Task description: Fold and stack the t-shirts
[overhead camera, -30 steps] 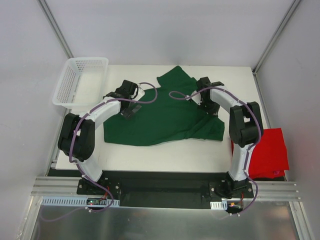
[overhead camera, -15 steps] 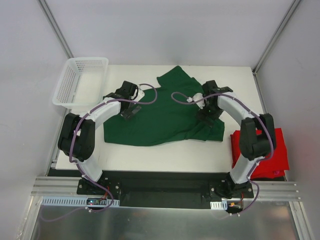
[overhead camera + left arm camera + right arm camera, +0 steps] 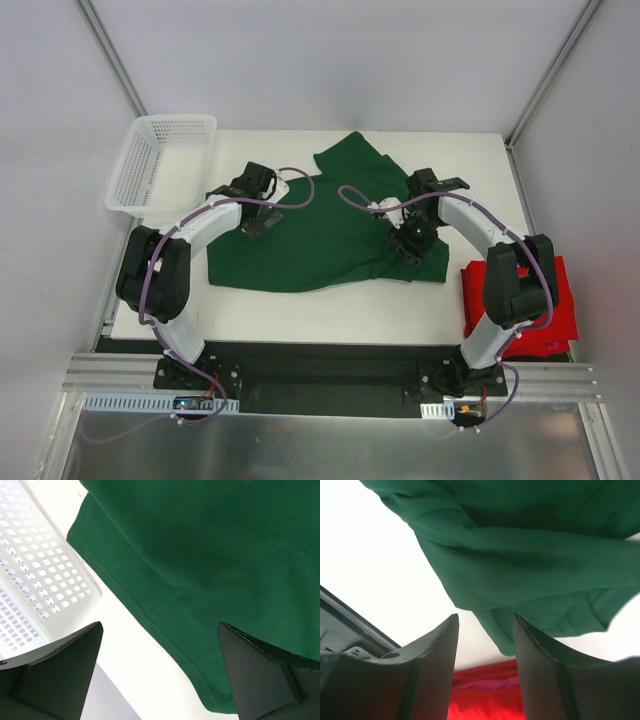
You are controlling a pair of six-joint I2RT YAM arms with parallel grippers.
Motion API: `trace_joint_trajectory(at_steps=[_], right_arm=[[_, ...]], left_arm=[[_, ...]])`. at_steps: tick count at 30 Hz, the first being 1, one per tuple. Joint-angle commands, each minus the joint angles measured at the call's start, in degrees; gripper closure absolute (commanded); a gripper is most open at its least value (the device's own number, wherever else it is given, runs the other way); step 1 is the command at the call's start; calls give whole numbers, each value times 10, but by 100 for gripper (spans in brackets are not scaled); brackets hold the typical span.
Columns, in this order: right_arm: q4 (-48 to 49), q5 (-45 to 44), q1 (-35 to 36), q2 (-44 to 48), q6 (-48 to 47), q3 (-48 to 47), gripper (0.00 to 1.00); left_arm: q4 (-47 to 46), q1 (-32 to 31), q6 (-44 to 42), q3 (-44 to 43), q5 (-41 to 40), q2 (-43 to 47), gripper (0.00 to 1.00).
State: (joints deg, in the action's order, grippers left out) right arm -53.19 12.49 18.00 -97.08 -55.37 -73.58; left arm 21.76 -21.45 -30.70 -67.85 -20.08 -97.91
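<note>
The dark green cotton t-shirt (image 3: 320, 235) lies open in the middle of the flat white worktop (image 3: 330, 310). Its right side is bunched up and wrinkly, so we think it has to be pulled flat before it can be folded.

The bright red cotton t-shirt (image 3: 545, 300) sits at the right edge of the worktop, near the green one's right corner. We think it is waiting for its turn.

The right gripper (image 3: 484, 625) is low over that bunched corner. Its two fingers are partly apart, with nothing between them. They are not pinching the cloth, just above it. It looks like a good spot to grab and tug the bunch straight.

The left gripper (image 3: 159, 630) hangs over the left edge of the green shirt, and its fingers are spread wide with nothing in them. We think it is ready to take that side.

The white plastic mesh basket (image 3: 160, 165) stands at the far left corner, out of the way.
</note>
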Motion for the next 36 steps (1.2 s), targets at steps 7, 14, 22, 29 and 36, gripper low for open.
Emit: trace_joint_trajectory(at_steps=[7, 14, 22, 29, 36], right_arm=[[34, -33, 4, -27, -2, 22, 45], [58, -56, 4, -62, 4, 18, 34], [65, -62, 4, -89, 1, 18, 51], [64, -67, 4, -68, 4, 21, 94], [22, -64, 4, -22, 13, 0, 92]], left_arm=[[2, -7, 11, 2, 2, 5, 1], [2, -7, 11, 4, 2, 5, 1], [3, -7, 12, 8, 2, 8, 1], [2, -7, 12, 7, 1, 6, 1], [1, -7, 11, 4, 2, 3, 1]])
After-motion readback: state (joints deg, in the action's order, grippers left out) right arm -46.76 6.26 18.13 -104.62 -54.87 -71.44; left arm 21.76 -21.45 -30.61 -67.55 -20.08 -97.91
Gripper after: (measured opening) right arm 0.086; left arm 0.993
